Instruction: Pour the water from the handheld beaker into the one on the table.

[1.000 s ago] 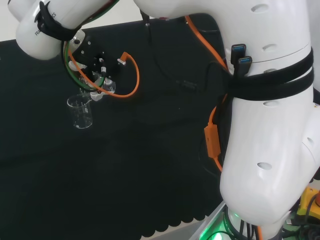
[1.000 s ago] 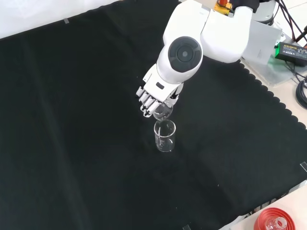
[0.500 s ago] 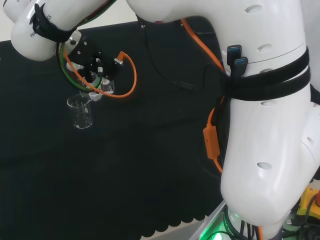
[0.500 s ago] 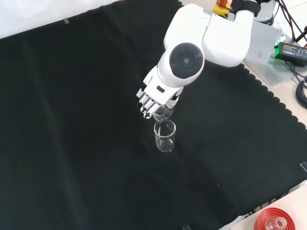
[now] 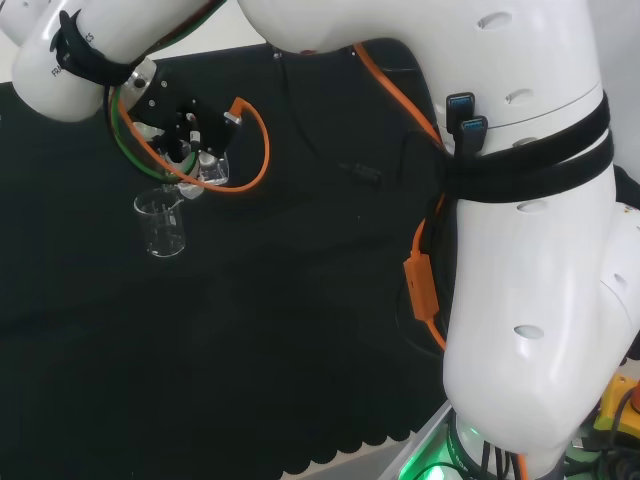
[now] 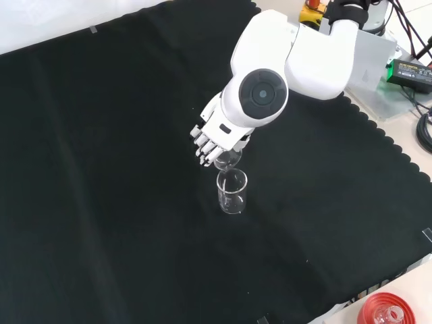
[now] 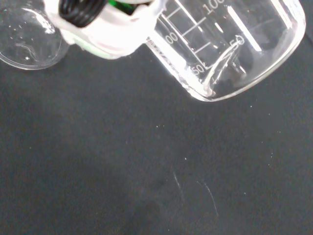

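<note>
Front view: the black cloth (image 6: pixel 101 169) covers the bench, and the arm's white link with its round grey cap (image 6: pixel 262 94) stands over the middle of it. Just below that cap the hand (image 6: pixel 214 135) reaches down with its fingers (image 6: pixel 202 150) curled round a small clear beaker, the handheld beaker (image 6: pixel 228 159), which is tipped over with its mouth toward the table beaker (image 6: pixel 231 192). The table beaker stands upright on the cloth directly under the hand, and the tilted rim of the handheld beaker sits right above its rim, close enough that I cannot tell whether they touch.

In the head view the hand (image 5: pixel 185 140) hangs above and just to the right of the table beaker (image 5: pixel 161 222), with the handheld beaker (image 5: pixel 200 178) at the table beaker's upper right edge, wrapped by an orange cable (image 5: pixel 250 150).

The wrist view shows the handheld beaker (image 7: pixel 230 44) lying steeply tilted, printed scale marks on its wall, with a white part of the hand (image 7: pixel 107 29) against it; the table beaker (image 7: pixel 27 36) shows as a clear round shape beside that white part. Whether water is in either vessel I cannot tell
</note>
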{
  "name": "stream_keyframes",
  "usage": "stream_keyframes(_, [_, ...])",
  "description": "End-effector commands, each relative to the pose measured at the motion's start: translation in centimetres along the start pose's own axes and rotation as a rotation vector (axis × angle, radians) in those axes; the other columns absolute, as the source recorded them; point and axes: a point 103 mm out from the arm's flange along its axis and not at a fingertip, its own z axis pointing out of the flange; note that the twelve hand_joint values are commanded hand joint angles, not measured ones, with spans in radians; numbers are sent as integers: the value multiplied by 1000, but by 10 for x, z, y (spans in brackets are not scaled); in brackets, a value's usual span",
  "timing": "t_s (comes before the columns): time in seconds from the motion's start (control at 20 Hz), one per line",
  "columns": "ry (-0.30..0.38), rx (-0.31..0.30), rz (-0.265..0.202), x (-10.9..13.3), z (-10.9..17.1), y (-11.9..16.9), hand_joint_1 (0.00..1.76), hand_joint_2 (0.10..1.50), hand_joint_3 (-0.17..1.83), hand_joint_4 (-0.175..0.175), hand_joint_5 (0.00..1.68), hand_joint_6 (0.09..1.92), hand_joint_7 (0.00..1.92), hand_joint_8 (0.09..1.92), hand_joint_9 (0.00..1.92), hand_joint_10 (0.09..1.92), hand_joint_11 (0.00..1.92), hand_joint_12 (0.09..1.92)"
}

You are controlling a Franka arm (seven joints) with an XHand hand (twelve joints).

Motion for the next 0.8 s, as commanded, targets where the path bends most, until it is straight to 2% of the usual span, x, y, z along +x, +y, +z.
stream_keyframes(0.05, [-23, 1, -3, -1, -2, -2, 1298, 1073, -175, -116, 1125, 742, 1391, 500, 1389, 954, 1132, 848])
stream_keyframes(0.45, [-36, -8, -9, 0, -4, -5, 1298, 1073, -175, -116, 1123, 745, 1390, 502, 1386, 955, 1132, 847])
stream_keyframes(0.5, [-61, 13, -10, 1, -7, -6, 1297, 1074, -175, -116, 1123, 746, 1390, 502, 1386, 955, 1132, 847])
stream_keyframes(0.6, [-50, 4, -23, 7, -11, -5, 1298, 1074, -175, -116, 1123, 746, 1390, 502, 1386, 955, 1132, 847])
stream_keyframes(0.8, [-66, 12, -6, 9, -12, -6, 1297, 1074, -175, -116, 1122, 748, 1389, 503, 1386, 956, 1132, 847])
